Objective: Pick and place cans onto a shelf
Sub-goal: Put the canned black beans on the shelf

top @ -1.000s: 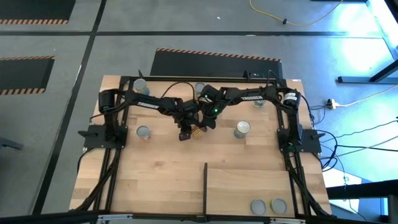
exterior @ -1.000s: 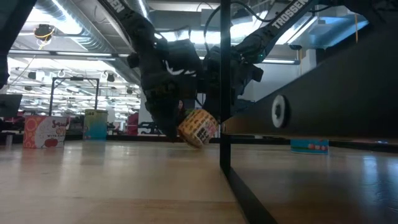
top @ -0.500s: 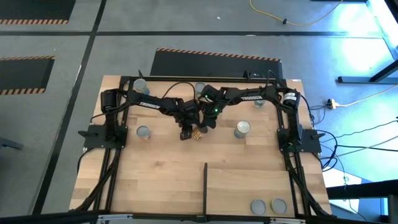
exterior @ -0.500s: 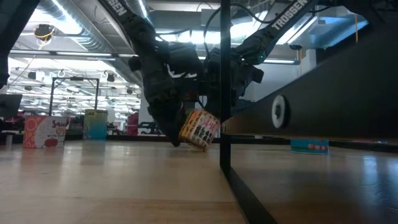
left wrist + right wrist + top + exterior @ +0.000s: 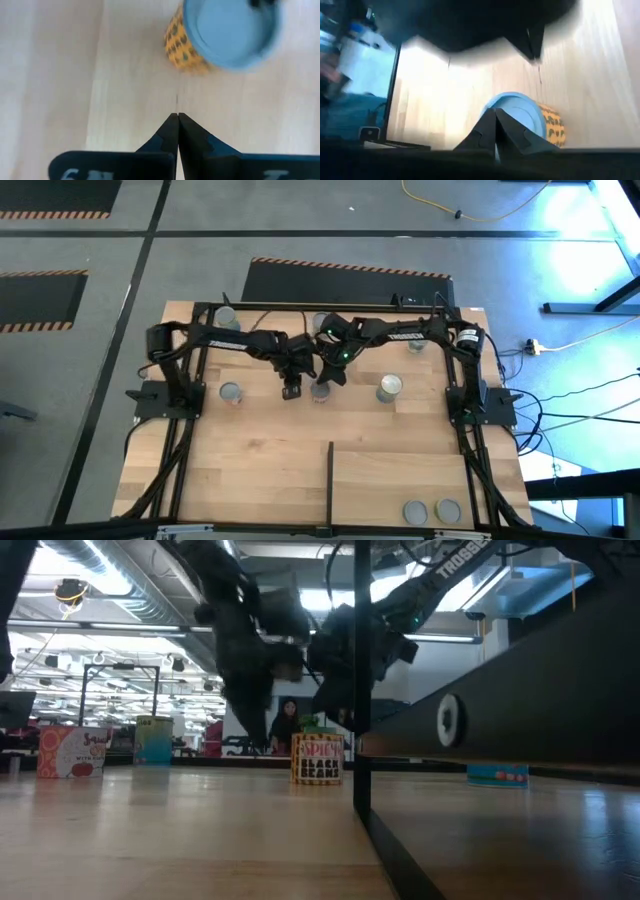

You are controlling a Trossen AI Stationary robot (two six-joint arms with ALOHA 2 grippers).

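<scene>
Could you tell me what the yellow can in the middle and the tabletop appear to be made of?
The yellow can: probably metal, going by its smooth light blue lid, with a printed paper-like label around it. The tabletop: light wood, judging by its visible plank seams and grain, with a matte finish.

This is a large industrial lab or workshop hall. The high view shows a grey concrete floor marked with black lines and orange-black hazard stripes, a yellow cable at the upper right, and a power strip at the right. The low view looks into an open hall with ceiling ducts, strip lights and a person in the distance.
</scene>
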